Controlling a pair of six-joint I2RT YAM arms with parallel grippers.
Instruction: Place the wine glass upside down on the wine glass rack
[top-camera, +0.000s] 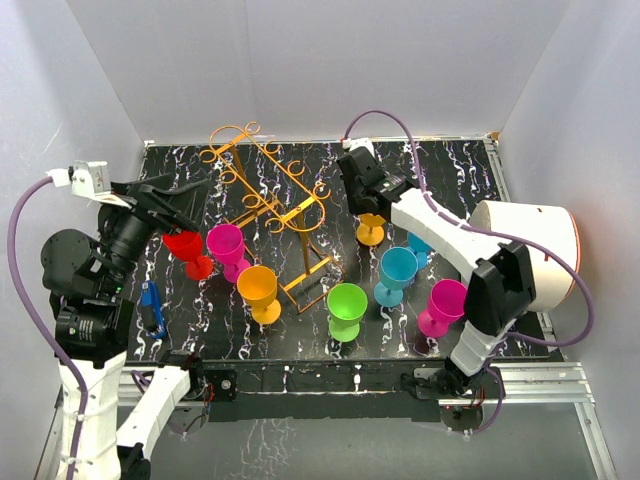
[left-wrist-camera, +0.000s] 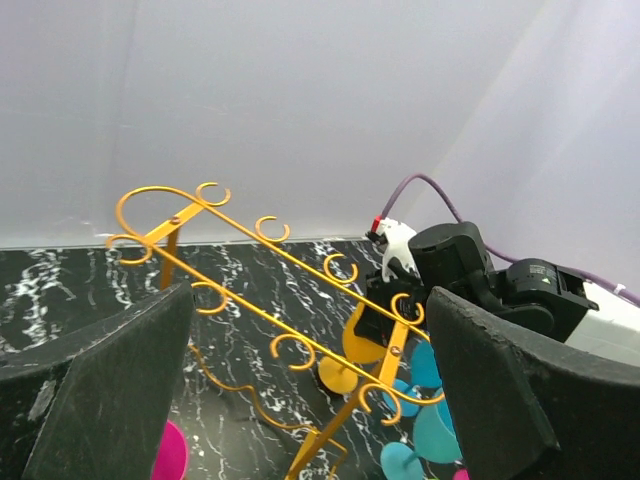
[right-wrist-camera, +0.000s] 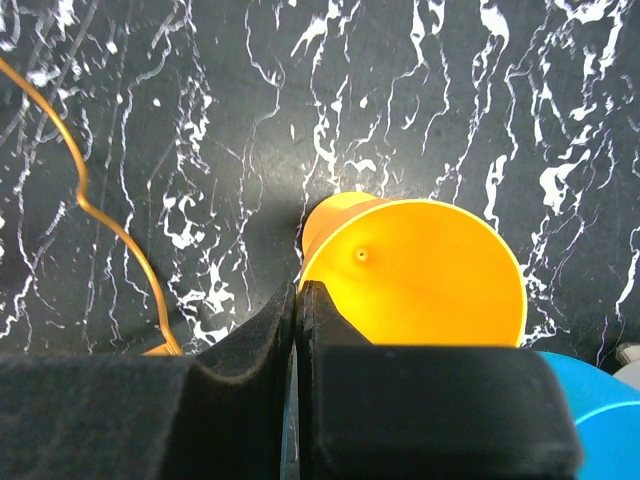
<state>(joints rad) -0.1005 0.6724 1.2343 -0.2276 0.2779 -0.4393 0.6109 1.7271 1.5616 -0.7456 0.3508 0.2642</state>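
Note:
The golden-orange wire wine glass rack (top-camera: 268, 198) stands at the back middle of the black marble table; it also shows in the left wrist view (left-wrist-camera: 290, 262). An orange wine glass (top-camera: 371, 233) stands upright right of the rack. My right gripper (top-camera: 372, 203) is above it. In the right wrist view my right gripper (right-wrist-camera: 298, 300) is shut on the rim of this glass (right-wrist-camera: 420, 280), one finger inside the bowl and one outside. My left gripper (top-camera: 185, 203) hovers open and empty left of the rack, near a red glass (top-camera: 187, 248). In its own view (left-wrist-camera: 310, 345) it faces the rack.
Several other glasses stand in front of the rack: magenta (top-camera: 228, 246), orange (top-camera: 258, 288), green (top-camera: 346, 306), teal (top-camera: 397, 270), magenta (top-camera: 445, 302). A white cylinder with an orange rim (top-camera: 530, 250) lies at the right edge. A blue tool (top-camera: 152, 306) lies at the left.

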